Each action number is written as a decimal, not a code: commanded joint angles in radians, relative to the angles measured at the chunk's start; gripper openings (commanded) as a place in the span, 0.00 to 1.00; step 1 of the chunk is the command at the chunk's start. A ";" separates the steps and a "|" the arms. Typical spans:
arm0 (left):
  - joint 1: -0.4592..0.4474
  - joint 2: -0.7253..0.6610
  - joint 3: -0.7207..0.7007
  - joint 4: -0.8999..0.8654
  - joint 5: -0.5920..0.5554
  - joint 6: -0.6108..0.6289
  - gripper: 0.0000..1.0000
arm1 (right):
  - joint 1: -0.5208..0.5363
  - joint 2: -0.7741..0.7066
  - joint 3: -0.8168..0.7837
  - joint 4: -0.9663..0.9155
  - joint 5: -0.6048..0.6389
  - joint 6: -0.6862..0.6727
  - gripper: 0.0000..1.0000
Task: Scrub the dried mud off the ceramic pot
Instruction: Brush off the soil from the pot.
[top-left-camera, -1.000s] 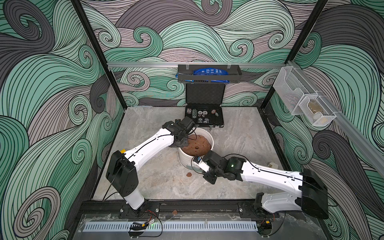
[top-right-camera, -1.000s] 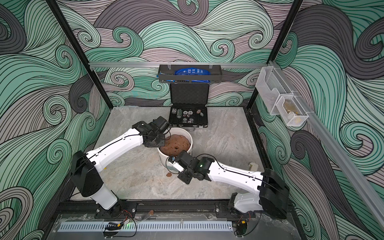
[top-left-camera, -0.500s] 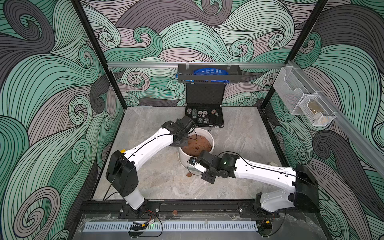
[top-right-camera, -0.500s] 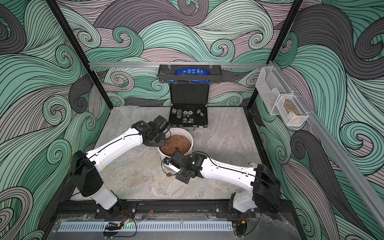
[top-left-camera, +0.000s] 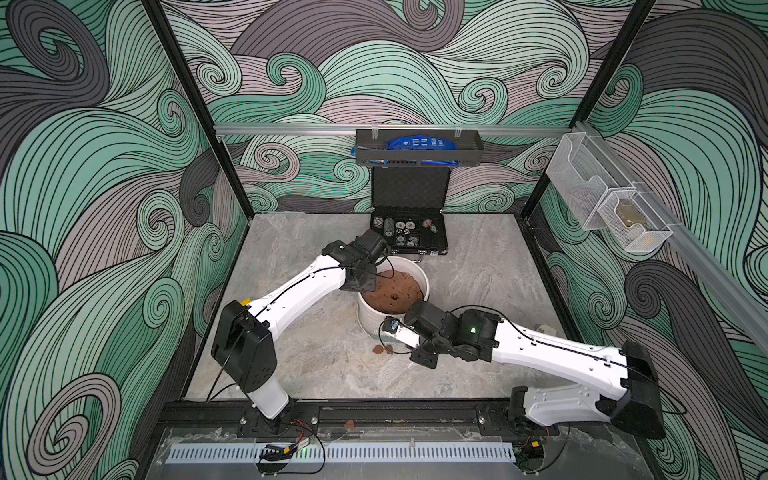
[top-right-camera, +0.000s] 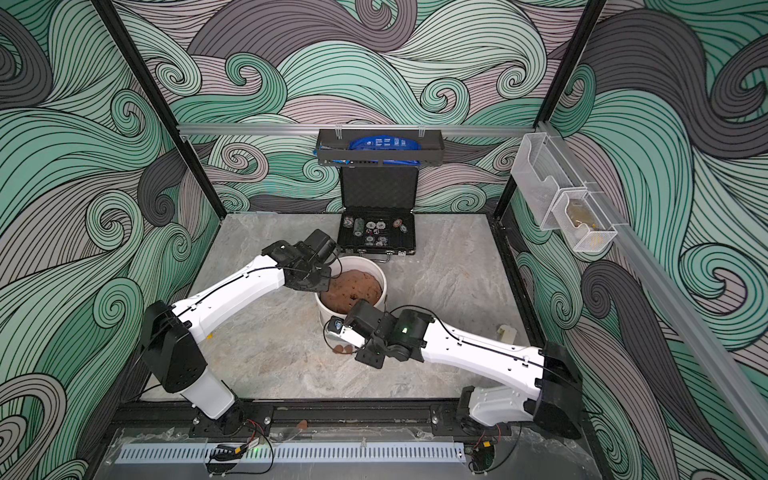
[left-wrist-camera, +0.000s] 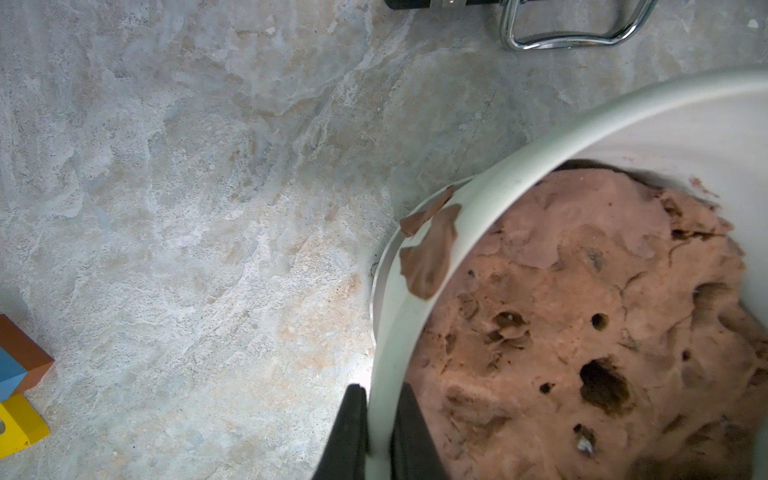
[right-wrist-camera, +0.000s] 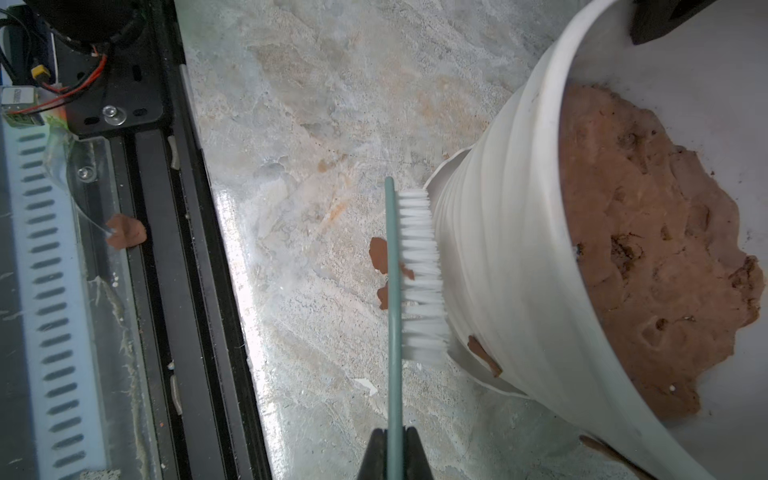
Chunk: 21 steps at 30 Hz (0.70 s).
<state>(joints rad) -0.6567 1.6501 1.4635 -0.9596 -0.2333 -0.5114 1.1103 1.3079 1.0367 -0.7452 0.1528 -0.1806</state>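
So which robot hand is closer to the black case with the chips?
The left. The left gripper pinches the rim of the pot, near the case. The right gripper holds a brush against the pot's wall on the side away from the case.

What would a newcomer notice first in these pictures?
A white ceramic pot holding a pitted brown mound stands in the middle of the table. The left gripper is shut on its rim; the right gripper holds a white-bristled brush against its ribbed wall. Chips of dried mud lie beside its base.
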 joint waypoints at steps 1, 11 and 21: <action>0.004 0.026 -0.005 0.000 0.038 0.064 0.13 | -0.007 0.055 0.022 0.039 0.031 -0.010 0.00; 0.037 0.018 -0.018 0.030 0.064 0.191 0.14 | -0.025 -0.003 -0.044 0.075 -0.046 -0.049 0.00; 0.081 0.056 0.043 0.057 0.151 0.439 0.13 | -0.017 -0.134 -0.077 0.106 -0.188 -0.101 0.00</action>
<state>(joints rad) -0.5888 1.6661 1.4792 -0.9142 -0.1360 -0.2096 1.0893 1.1786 0.9535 -0.6403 0.0135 -0.2581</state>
